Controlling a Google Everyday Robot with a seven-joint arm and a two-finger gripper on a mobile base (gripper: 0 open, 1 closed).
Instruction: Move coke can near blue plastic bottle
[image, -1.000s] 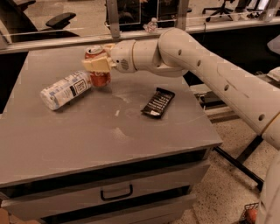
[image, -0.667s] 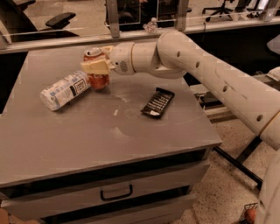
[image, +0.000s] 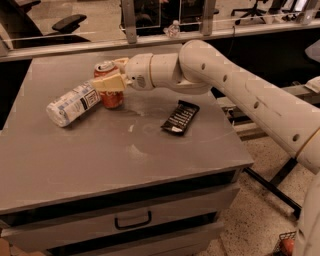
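- My gripper (image: 104, 73) is opening around the coke can (image: 113, 99), one cream finger across its front and the other behind its rim. The can stands upright between them, its base at or just above the table (image: 100, 165); I cannot tell which.
- The blue plastic bottle (image: 71, 104) lies on its side just past my fingertips, its near end touching or almost touching the can.
- Risk: the bottle is round and smooth, so a nudge from the can or my front finger could send it rolling away over the table.
- Risk: thin aluminium dents under a hard squeeze, and its slick painted wall could slip or tip as I let go.
- The can is a short red cylinder with a silver top. The bottle is longer, clear plastic with a pale label and a dark panel.
- In front of my wrist, well apart, lies a flat black snack packet (image: 180, 117), glossy and crinkly.
- The table is matte grey, flat and scuffed.
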